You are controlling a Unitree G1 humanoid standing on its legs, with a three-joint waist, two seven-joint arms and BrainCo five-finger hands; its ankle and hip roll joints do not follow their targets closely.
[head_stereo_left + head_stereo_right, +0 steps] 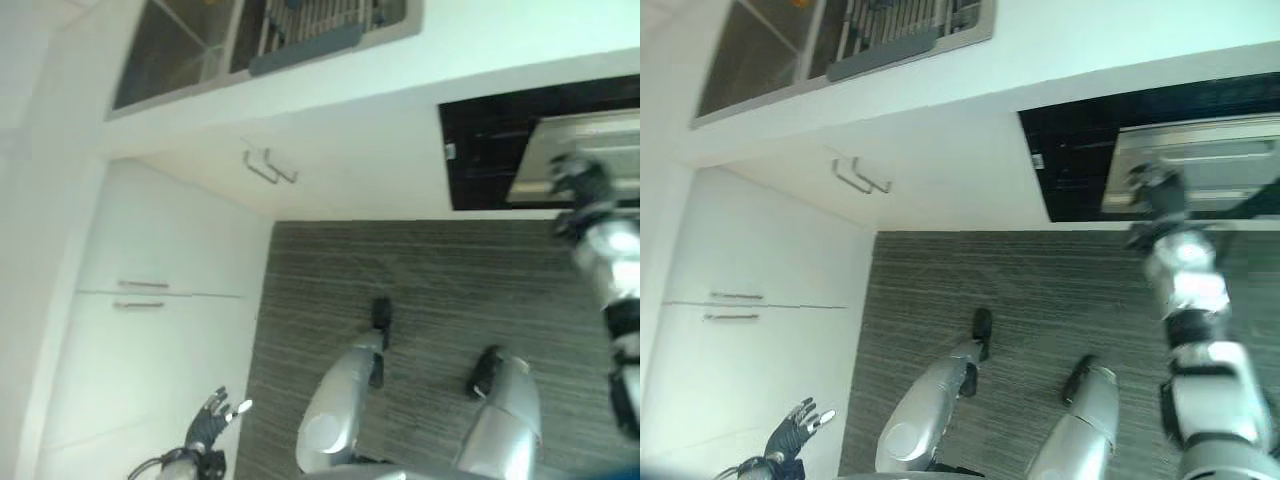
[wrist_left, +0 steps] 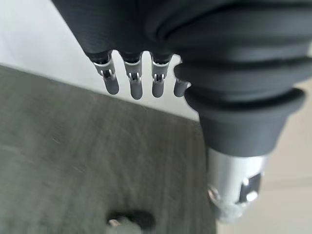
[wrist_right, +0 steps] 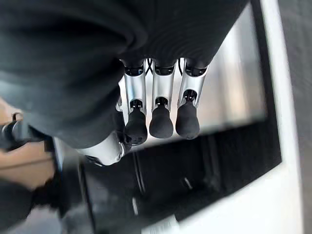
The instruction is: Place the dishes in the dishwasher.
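The dishwasher [image 1: 487, 150] is a dark opening in the white cabinet front, with its silver door [image 1: 585, 140] partly out. My right hand [image 1: 580, 187] is raised at the near edge of that door. In the right wrist view its fingers [image 3: 161, 117] are curled nearly shut over the silver panel [image 3: 234, 87] and hold nothing. My left hand [image 1: 208, 428] hangs low beside the white cabinets, its fingers [image 2: 134, 83] spread and empty. No dish is in either hand.
A sink with a slatted dish rack [image 1: 305, 25] is set in the white counter [image 1: 400, 80] above the cabinets. Metal handles [image 1: 268, 166] stick out of the cabinet fronts, and more handles [image 1: 140, 294] mark the drawers. Grey striped floor [image 1: 450, 290] lies in front.
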